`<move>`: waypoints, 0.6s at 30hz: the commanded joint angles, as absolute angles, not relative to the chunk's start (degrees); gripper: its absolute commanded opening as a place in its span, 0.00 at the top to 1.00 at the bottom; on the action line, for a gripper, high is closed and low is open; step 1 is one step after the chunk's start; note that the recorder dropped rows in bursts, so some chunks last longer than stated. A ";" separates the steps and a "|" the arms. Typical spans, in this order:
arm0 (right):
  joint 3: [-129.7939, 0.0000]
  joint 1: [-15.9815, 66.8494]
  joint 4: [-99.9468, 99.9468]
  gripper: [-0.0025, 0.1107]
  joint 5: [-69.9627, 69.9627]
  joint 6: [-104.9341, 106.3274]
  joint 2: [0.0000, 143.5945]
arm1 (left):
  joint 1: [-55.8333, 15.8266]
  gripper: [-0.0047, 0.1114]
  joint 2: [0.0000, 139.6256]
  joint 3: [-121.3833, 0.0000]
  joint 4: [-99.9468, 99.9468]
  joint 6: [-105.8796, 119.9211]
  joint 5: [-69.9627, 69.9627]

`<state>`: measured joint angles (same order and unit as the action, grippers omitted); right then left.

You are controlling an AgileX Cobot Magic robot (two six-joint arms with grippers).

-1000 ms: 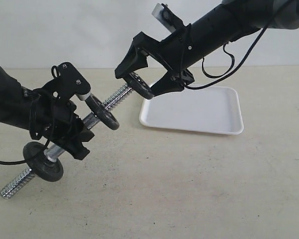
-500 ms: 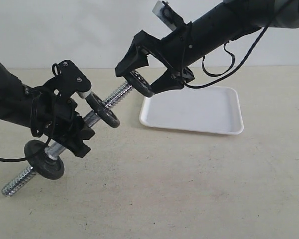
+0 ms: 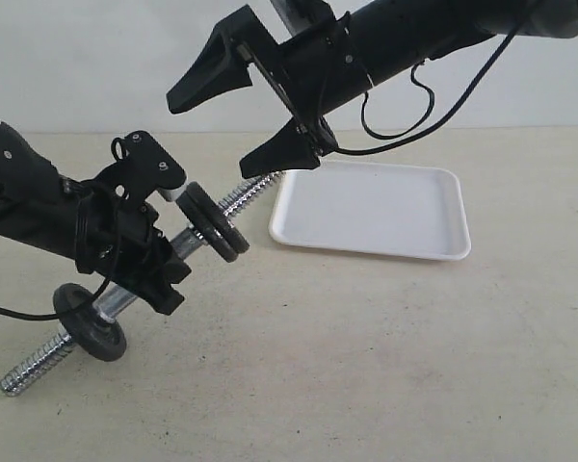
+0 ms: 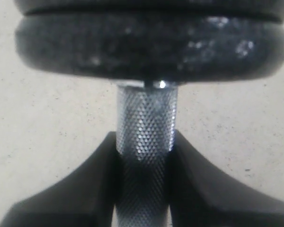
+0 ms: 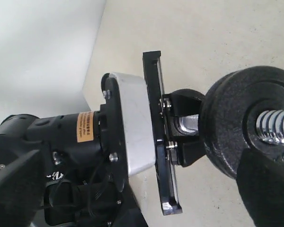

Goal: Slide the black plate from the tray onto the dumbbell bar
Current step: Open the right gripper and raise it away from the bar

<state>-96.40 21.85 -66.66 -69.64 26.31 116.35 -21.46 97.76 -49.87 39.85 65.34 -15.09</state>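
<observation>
My left gripper (image 3: 144, 262) is shut on the knurled middle of the dumbbell bar (image 3: 252, 191), which it holds tilted above the table; the jaws squeeze the bar (image 4: 146, 123) from both sides. The black plate (image 3: 229, 229) sits on the bar, pressed against a matching black disc (image 3: 206, 231). It faces the right wrist camera (image 5: 236, 123) around the threaded bar end (image 5: 274, 125). Another disc (image 3: 91, 325) sits near the bar's low end. My right gripper (image 3: 227, 123) hangs open and empty above the bar's high end. The white tray (image 3: 376, 214) holds nothing.
The tray lies on the beige table at the right, just beyond the bar's raised threaded end. A black cable (image 3: 405, 115) loops under the right arm. A pale wall stands behind the table.
My right gripper has opened wider, let go of the black plate and risen off the bar. The plate has slid down the bar against the other disc. The left arm has shifted slightly right.
</observation>
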 commanded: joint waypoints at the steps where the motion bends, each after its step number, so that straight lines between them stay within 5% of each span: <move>1: -96.68 21.82 -67.08 0.05 -69.96 26.46 115.93 | -21.84 0.92 93.77 -52.70 42.66 65.19 -7.54; 18: -96.68 21.28 -67.08 0.05 -69.96 37.13 115.83 | -21.84 0.92 93.77 -52.70 42.66 65.19 -7.54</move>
<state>-96.40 21.85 -66.66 -69.64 34.43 116.45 -21.69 97.76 -49.80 39.85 65.34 -15.34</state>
